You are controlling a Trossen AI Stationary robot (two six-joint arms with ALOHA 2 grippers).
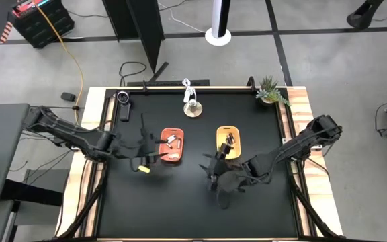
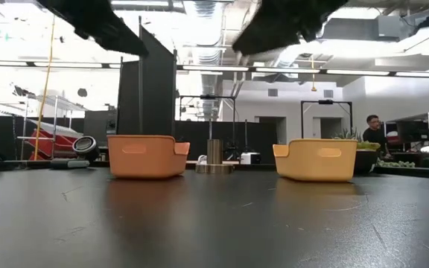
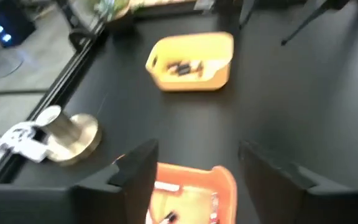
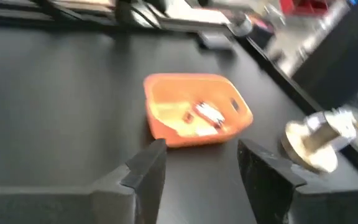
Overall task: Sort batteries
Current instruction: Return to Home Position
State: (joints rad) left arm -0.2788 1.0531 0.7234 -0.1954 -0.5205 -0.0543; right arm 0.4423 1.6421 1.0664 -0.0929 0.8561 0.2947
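An orange tray (image 1: 172, 144) and a yellow tray (image 1: 228, 141) sit side by side on the black table. Silvery-white batteries (image 4: 207, 115) lie in the orange tray, and dark batteries (image 3: 185, 67) lie in the yellow one. My left gripper (image 1: 152, 149) hovers open and empty by the orange tray's left edge; in its wrist view (image 3: 196, 149) the orange tray (image 3: 191, 190) shows between the fingers. My right gripper (image 1: 212, 167) hangs open and empty above the table, near and left of the yellow tray, facing the orange tray (image 4: 194, 118).
A round metal stand (image 1: 192, 107) with a white cable is near the far edge, a small plant (image 1: 271, 91) at the far right corner, and a dark round object (image 1: 123, 97) at the far left. Bare tabletop (image 1: 180, 208) spreads nearer. A person (image 2: 375, 130) is in the room behind.
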